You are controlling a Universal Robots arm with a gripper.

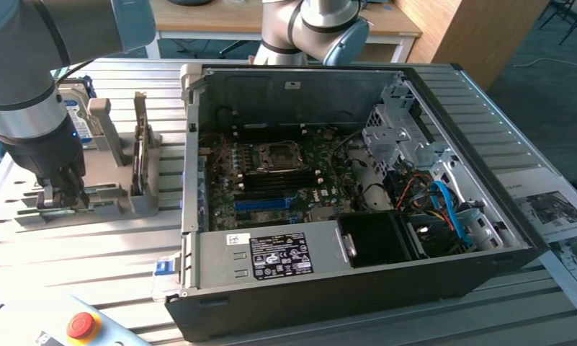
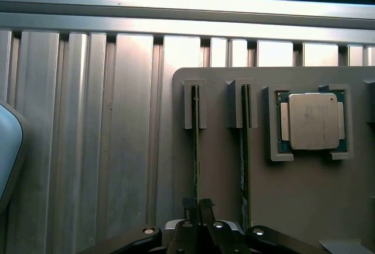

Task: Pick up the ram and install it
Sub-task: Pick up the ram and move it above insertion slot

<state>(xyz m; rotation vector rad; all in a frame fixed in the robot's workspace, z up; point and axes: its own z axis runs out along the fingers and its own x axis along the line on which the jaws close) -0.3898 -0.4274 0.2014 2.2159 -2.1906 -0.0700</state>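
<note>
Squarely, the gripper (image 2: 197,203) pinches the slotted ram (image 2: 195,143).

The surface (image 2: 88,119) is ribbed bare metal, smooth with a soft brushed sheen. The holder (image 2: 293,207) is matt grey plastic, the processor (image 2: 313,120) has a dull metal lid, and the end effector (image 2: 197,203) is matt black. The computer case (image 1: 365,295) is matt black outside, bare grey metal inside.

Thin ram (image 2: 195,148) on edge in grey holder (image 2: 304,207) slot, clamped in the gripper (image 2: 198,204)
</note>
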